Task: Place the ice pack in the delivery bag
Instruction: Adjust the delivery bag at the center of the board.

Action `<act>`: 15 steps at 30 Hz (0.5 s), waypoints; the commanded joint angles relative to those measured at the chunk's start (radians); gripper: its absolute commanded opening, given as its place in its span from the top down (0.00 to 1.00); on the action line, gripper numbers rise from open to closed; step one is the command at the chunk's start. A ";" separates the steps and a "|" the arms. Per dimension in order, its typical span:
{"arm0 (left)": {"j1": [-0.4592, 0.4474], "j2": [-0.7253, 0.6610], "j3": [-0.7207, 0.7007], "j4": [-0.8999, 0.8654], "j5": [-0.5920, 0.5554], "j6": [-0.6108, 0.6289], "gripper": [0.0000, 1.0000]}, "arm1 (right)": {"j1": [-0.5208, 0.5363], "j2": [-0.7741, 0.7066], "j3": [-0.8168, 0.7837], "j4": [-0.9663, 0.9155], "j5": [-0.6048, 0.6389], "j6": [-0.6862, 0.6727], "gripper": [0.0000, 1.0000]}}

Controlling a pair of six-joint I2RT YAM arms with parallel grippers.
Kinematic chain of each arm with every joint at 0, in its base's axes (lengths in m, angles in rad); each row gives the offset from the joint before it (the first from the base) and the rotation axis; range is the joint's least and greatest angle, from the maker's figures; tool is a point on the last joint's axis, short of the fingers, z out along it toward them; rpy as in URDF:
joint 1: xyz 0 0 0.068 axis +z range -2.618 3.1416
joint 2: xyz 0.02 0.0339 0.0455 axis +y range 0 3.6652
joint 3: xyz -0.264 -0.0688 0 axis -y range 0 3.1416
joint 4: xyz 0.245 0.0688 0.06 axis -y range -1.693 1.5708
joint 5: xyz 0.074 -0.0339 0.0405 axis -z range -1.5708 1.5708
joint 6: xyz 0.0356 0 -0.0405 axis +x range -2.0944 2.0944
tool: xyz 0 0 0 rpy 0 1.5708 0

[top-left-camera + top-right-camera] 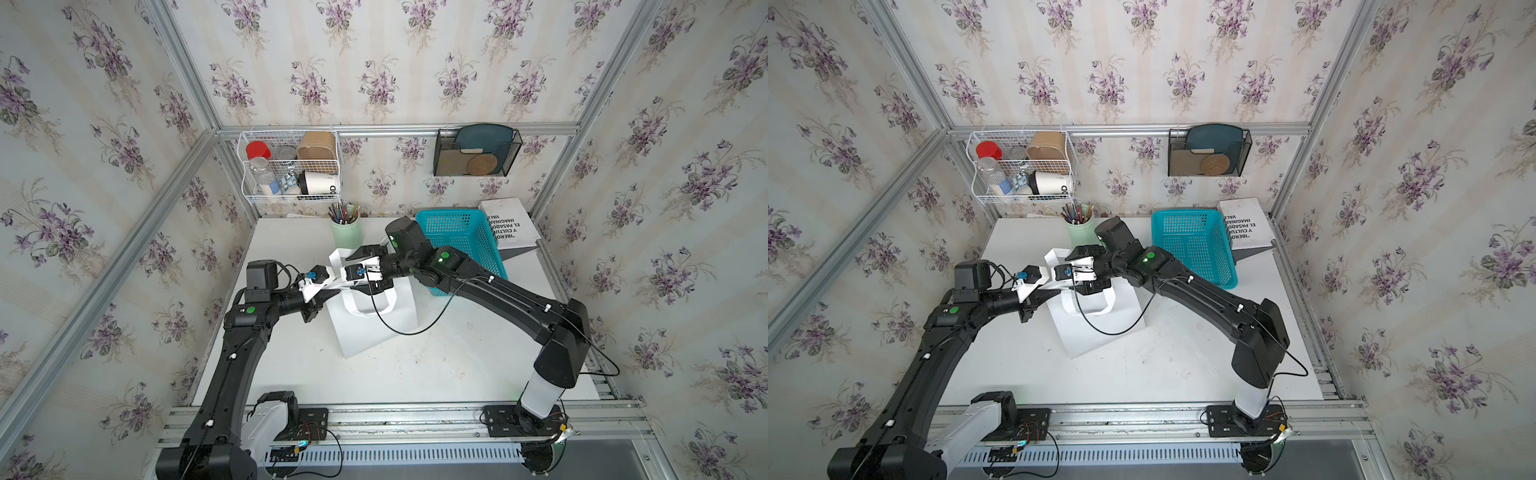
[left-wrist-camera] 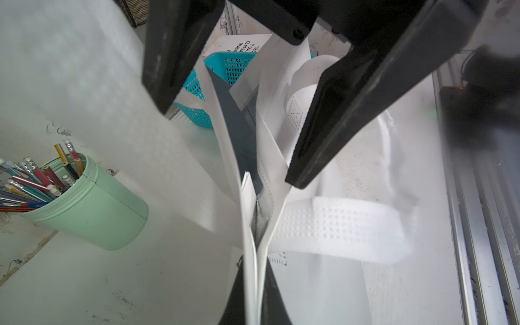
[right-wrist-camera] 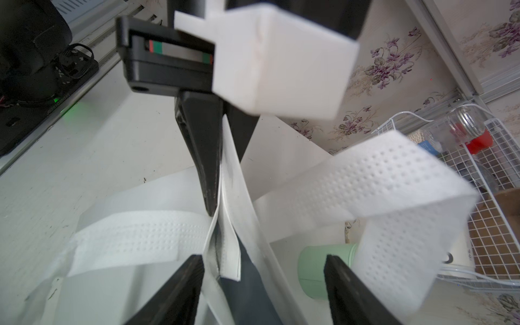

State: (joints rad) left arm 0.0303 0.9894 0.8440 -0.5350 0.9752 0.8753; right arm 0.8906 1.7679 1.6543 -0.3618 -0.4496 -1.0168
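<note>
The delivery bag (image 1: 376, 332) lies mid-table with its mouth end raised. There the left gripper (image 2: 253, 304) is clamped tight on a folded edge of the rim, while the right gripper (image 3: 261, 287) stands wide apart astride the rim, holding nothing. This looks like the bag-opening step: the right fingers likely need to pinch the opposite wall and draw it away. No ice pack shows in any view, including the turquoise basket (image 1: 1196, 245) behind.
</note>
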 commanded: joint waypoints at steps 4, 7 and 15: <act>0.000 -0.014 0.008 -0.033 -0.009 0.054 1.00 | -0.012 0.008 0.008 -0.061 0.009 -0.002 0.38; 0.000 -0.013 0.010 -0.026 -0.013 0.051 1.00 | -0.013 0.005 0.022 -0.087 -0.003 -0.006 0.45; 0.000 -0.015 0.019 -0.027 -0.015 0.063 1.00 | -0.021 -0.012 0.023 -0.121 0.012 -0.011 0.55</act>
State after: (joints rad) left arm 0.0288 0.9771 0.8539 -0.5510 0.9562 0.9150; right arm 0.8707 1.7611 1.6733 -0.4488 -0.4496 -1.0245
